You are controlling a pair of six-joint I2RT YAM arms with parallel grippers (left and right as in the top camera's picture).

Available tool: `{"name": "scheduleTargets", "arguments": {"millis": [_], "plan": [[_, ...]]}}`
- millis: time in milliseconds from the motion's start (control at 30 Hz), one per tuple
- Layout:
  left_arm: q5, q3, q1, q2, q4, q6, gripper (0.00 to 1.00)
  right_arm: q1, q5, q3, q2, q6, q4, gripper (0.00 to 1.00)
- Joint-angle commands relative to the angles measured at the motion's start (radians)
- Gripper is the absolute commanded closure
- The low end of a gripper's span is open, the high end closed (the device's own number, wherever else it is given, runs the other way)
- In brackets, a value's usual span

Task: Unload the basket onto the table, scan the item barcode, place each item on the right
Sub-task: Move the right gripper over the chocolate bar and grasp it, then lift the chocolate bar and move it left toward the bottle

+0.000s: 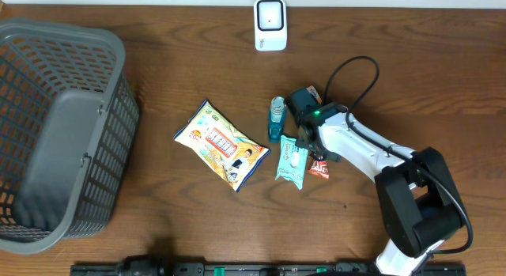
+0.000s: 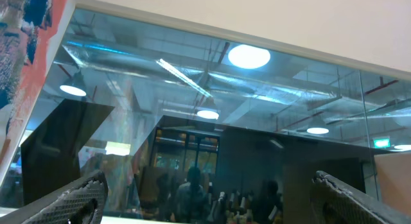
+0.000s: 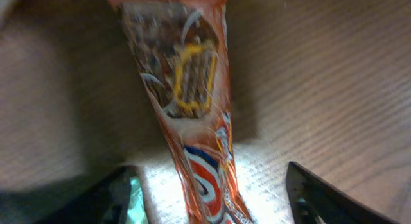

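Item: slim orange-red foil snack wrapper [image 3: 192, 115], printed with a brown chocolate picture in a yellow frame and a blue-and-white logo lower down.
Item pose: lying flat on the brown wooden desk [image 3: 334, 89]; in the overhead view only one red end shows.
Scanner: white rounded barcode scanner [image 1: 269, 24], at the desk's far edge, well apart from the wrapper.

Our right arm [image 1: 368, 153] reaches from its base at the near right edge toward the middle of the tabletop [image 1: 174, 78], and the right gripper [image 3: 218, 198] hangs low over it with its fingers [image 3: 327, 198] parted. Our left gripper [image 2: 215, 197] is tipped upward, its jaws spread wide.
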Motion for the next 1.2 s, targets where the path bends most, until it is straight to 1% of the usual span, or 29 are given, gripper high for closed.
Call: {"name": "scheduleTargets", "arguments": {"millis": [0,33,100,167,300,367,467,533,600,700,733,800,867,967,1100,1167], "plan": [[0.005,-0.014,0.003,-0.013,0.005,-0.01,0.0,-0.02,0.023,0.0,0.006,0.04,0.028,0.42],[0.005,-0.015,0.003,-0.013,0.005,-0.01,0.0,-0.023,0.023,0.0,0.011,0.043,0.038,0.48],[0.005,-0.015,0.003,-0.013,0.005,-0.01,0.0,-0.023,0.024,0.0,0.026,0.054,0.039,0.55],[0.005,-0.015,0.003,-0.013,0.005,-0.01,0.0,-0.023,0.023,0.0,0.051,0.053,0.037,0.66],[0.005,-0.015,0.003,-0.013,0.005,-0.01,0.0,-0.027,-0.006,0.0,0.114,0.078,0.016,0.99],[0.005,-0.015,0.003,-0.013,0.005,-0.01,0.0,-0.055,-0.1,0.001,0.109,0.085,0.012,0.99],[0.005,-0.015,0.003,-0.013,0.005,-0.01,0.0,-0.108,-0.212,0.003,0.077,0.058,0.002,0.99],[0.005,-0.015,0.003,-0.013,0.004,-0.01,0.0,-0.18,-0.312,0.005,0.036,0.051,-0.046,0.99],[0.005,-0.015,0.003,-0.013,0.004,-0.01,0.0,-0.261,-0.424,0.005,-0.006,0.027,-0.106,0.99],[0.005,-0.015,0.003,-0.013,0.004,-0.01,0.0,-0.356,-0.629,0.005,-0.042,-0.061,-0.154,0.98],[0.005,-0.015,0.003,-0.013,0.002,-0.01,0.0,-0.393,-0.72,0.005,-0.048,-0.072,-0.174,0.96],[0.005,-0.015,0.003,-0.013,0.0,-0.01,0.0,-0.436,-0.836,0.005,-0.048,-0.072,-0.21,0.95],[0.005,-0.015,0.003,-0.013,0.001,-0.01,0.0,-0.467,-0.941,0.005,-0.048,-0.072,-0.261,0.97],[0.005,-0.015,0.003,-0.013,0.0,-0.01,0.0,-0.486,-1.043,0.005,-0.048,-0.072,-0.325,0.98],[0.005,-0.015,0.003,-0.013,0.001,-0.01,0.0,-0.486,-1.144,0.005,-0.048,-0.089,-0.333,0.99],[0.005,-0.015,0.003,-0.013,0.0,-0.01,0.0,-0.486,-1.187,0.005,-0.048,-0.122,-0.333,0.99]]}}
